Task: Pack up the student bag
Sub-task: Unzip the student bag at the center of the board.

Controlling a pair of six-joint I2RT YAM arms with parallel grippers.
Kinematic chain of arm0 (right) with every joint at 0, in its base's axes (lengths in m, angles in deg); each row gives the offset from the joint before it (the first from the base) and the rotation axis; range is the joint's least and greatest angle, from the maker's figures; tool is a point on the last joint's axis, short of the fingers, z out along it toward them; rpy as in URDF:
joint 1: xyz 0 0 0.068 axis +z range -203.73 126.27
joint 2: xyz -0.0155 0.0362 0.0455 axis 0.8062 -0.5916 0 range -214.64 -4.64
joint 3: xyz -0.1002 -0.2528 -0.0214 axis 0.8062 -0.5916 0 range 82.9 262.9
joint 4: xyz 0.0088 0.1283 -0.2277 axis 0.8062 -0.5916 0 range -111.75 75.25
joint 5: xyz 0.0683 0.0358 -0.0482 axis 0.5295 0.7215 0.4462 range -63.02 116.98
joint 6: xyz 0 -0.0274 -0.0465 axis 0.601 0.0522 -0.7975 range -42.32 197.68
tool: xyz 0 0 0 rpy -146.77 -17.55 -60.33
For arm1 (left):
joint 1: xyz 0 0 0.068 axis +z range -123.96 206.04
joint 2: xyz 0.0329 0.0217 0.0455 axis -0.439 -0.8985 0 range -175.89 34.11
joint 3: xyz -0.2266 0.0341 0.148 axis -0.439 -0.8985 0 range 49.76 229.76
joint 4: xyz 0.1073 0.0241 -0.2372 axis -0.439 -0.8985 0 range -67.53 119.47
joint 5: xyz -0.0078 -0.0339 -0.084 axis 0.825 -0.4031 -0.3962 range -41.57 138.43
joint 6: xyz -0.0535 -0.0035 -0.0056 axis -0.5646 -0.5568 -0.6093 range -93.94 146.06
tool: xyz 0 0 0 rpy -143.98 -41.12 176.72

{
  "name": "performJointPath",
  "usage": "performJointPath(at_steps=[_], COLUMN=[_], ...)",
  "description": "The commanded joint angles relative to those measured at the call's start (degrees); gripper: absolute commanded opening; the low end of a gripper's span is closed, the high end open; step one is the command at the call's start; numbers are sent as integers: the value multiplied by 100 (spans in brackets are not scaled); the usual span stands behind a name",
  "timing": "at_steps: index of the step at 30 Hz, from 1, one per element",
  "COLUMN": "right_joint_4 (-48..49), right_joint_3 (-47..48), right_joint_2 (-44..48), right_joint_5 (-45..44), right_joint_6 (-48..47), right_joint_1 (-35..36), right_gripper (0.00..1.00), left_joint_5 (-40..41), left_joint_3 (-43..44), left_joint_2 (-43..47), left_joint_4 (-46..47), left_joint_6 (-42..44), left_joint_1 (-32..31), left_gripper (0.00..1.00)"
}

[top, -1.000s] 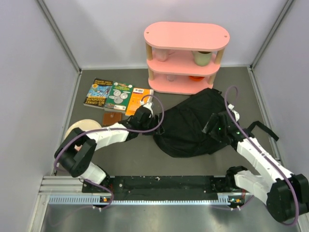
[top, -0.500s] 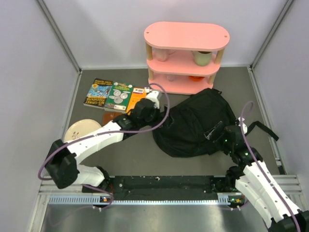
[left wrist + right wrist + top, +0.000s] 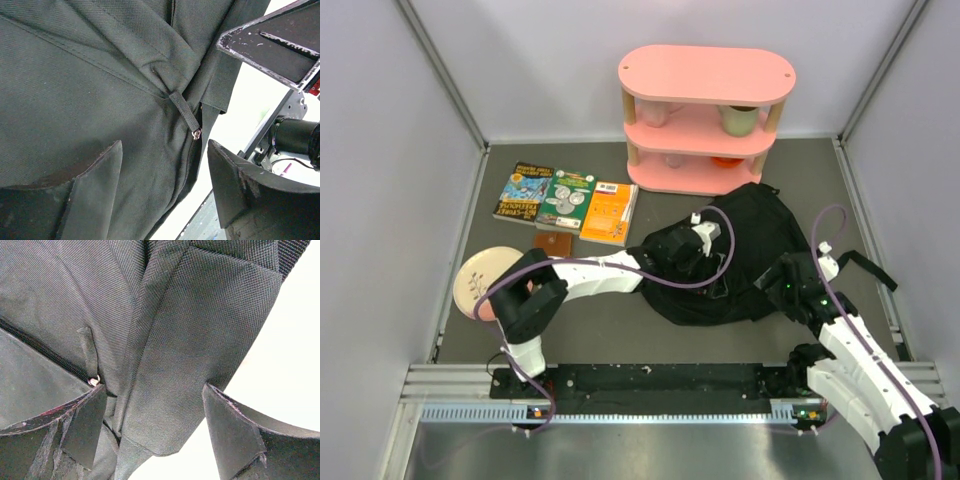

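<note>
Finds left gripper (image 3: pixel 162 160) swung off the books (image 3: pixel 565 195) onto the black backpack (image 3: pixel 760 225), fingers apart with a zipper pull (image 3: pixel 186 112) just ahead between them, right gripper (image 3: pixel 155 400) equally apart over fabric near a second pull (image 3: pixel 89 357); probably prepares unzipping before packing.

On my left wrist camera, the student bag (image 3: pixel 75 90) fills most of the view, its black weave creased. My left gripper (image 3: pixel 165 149) hangs over it with fingers spread. The zipper pull (image 3: pixel 183 106) lies just ahead of the gap.
</note>
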Motion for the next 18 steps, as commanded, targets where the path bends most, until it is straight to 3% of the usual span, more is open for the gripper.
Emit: performJointPath(at_steps=[1, 12, 18], right_joint_4=[-94, -103, -85], right_joint_3=[209, 86, 60], right_joint_2=[45, 150, 195], right_joint_5=[-237, -141, -79], right_joint_6=[42, 78, 95], right_joint_1=[-81, -98, -89], right_gripper=[77, 76, 76], left_joint_5=[-485, -1030, -864], left_joint_3=[305, 332, 279], left_joint_2=[-262, -940, -1195], left_joint_4=[778, 1587, 1648], left_joint_6=[-372, -997, -1173], left_joint_1=[-53, -212, -238], left_gripper=[72, 59, 53])
